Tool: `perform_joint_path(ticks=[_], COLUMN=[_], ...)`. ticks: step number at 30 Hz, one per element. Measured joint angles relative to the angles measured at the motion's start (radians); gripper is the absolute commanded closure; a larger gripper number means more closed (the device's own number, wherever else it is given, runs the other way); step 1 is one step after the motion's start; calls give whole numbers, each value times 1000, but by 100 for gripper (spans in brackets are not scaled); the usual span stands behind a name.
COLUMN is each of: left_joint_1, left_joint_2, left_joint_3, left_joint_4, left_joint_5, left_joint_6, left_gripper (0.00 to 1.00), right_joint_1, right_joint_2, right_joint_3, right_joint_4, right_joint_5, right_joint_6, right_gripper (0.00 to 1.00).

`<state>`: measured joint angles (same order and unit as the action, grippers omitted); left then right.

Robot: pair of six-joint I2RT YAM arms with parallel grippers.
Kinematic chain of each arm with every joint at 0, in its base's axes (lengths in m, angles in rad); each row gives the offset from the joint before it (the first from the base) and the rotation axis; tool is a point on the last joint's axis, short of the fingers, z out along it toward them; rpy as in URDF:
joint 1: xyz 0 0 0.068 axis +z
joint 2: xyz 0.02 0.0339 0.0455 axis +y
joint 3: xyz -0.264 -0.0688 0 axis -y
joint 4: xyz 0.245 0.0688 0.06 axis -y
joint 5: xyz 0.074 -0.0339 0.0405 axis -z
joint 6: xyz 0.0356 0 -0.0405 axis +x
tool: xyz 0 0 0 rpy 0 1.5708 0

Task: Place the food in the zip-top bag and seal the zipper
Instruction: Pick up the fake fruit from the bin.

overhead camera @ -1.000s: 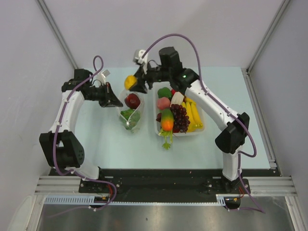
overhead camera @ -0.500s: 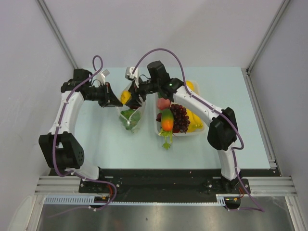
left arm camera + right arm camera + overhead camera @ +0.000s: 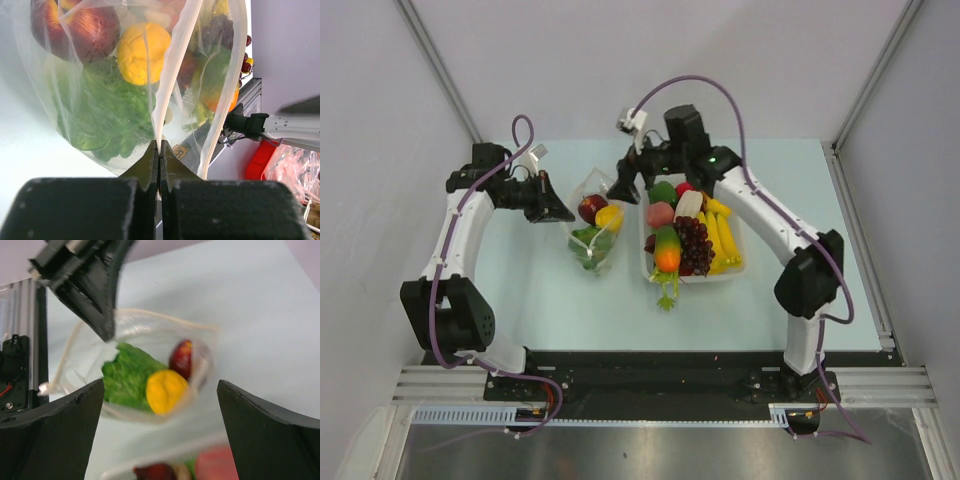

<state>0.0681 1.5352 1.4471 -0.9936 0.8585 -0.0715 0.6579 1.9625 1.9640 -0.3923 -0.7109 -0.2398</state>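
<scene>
The zip-top bag (image 3: 593, 232) lies left of the tray and holds a lettuce head (image 3: 587, 244), a red fruit (image 3: 590, 207) and a yellow fruit (image 3: 609, 217). My left gripper (image 3: 558, 211) is shut on the bag's zipper rim (image 3: 161, 125) and holds the mouth open; the lettuce (image 3: 105, 115), yellow fruit (image 3: 142, 52) and red fruit (image 3: 75, 30) show through the plastic. My right gripper (image 3: 625, 186) is open and empty, above the bag's far right side. In its view (image 3: 160, 385) the bag (image 3: 80, 340), lettuce (image 3: 127, 377) and yellow fruit (image 3: 165, 390) lie below.
A white tray (image 3: 720, 277) right of the bag holds a green-and-orange fruit, purple grapes (image 3: 694, 245), bananas (image 3: 722, 240), a pink fruit (image 3: 660, 213) and a green fruit (image 3: 663, 192). Grey walls enclose the table on three sides.
My right gripper carried the yellow fruit over the bag, let it go inside, and pulled back to the right, now empty. The left gripper has kept hold of the rim.
</scene>
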Motion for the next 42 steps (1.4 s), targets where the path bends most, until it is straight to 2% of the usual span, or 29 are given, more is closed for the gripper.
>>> perform_joint_path(ticks=[7,13,18,24,32,37,42], left_joint_1=[0,0,0,0,0,0,0], left_joint_2=[-2,-2,-2,-3,-7,-14,-15], left_joint_3=[-11,-12,-13,-19,-28,-32,-39], left_joint_4=[0,1,0,1,0,0,-1], left_joint_5=[0,1,0,0,-3,-10,-9], left_joint_6=[0,0,0,0,0,0,0], left_gripper=[100,100,100,100,100,100,100], right_joint_1=[-192,-326,-366,-355,-354,-222,-39], right_joint_2=[-188,-175,-144,-113,-157,-314,-451], right_joint_3=[-193,-300,-334,-342,-355,-392,-442], right_joint_4=[-65,-89,-90,-90,-151,-218,-232], right_joint_5=[162,320,391,440,240,248,354], right_joint_6=[68,116,174,259,293,302,343], right_gripper=[6,8,11,12,16,15,18])
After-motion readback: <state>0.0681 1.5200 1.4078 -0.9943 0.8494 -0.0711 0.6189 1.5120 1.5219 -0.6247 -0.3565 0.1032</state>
